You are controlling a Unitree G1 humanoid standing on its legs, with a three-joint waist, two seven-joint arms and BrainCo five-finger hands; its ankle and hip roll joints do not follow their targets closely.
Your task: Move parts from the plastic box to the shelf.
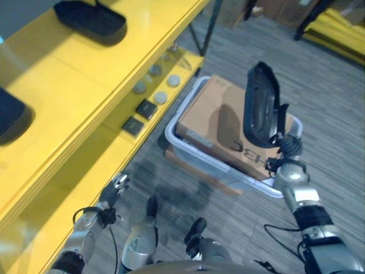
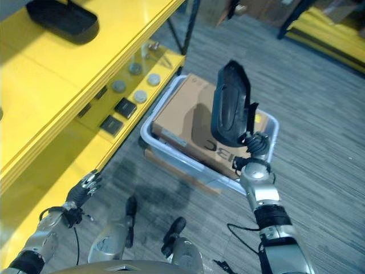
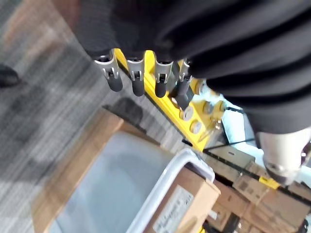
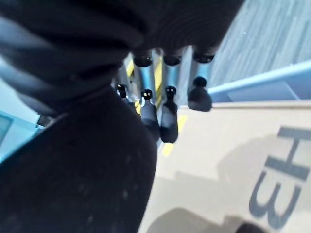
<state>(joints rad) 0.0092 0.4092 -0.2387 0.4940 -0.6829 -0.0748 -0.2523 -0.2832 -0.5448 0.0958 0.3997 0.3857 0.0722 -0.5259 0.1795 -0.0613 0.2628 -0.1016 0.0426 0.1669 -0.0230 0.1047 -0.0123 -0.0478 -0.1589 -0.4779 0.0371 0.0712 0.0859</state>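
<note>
Grey plank flooring (image 1: 319, 91) runs under everything, and the yellow shelf (image 1: 68, 80) fills the 9-to-11 o'clock side of the head views, its top tier carrying a dark tray (image 1: 91, 20) at 11 o'clock and its lower tier a scatter of round grey discs (image 1: 161, 97) and two small black blocks (image 1: 146, 108). Just right of the shelf's lower edge, near centre, sits the plastic box (image 1: 188, 149) with a cardboard carton (image 1: 211, 114) lying in it. Above the carton, at about 2 o'clock from centre, the right hand (image 2: 251, 142) grasps a black moulded part (image 2: 229, 103) by its lower end, fingers curled round it; the part stands nearly upright, long axis running 12 to 6 o'clock, clear of the box. From that hand, the shelf lies toward 9 to 10 o'clock, so the carry looks to be a sweep leftward across the box, probably with the part tipped flat before it is set down. The left hand (image 1: 114, 188) hangs at 7 o'clock beside the shelf's front edge, fingers relaxed and empty; it is nearer the shelf but holds nothing.
</note>
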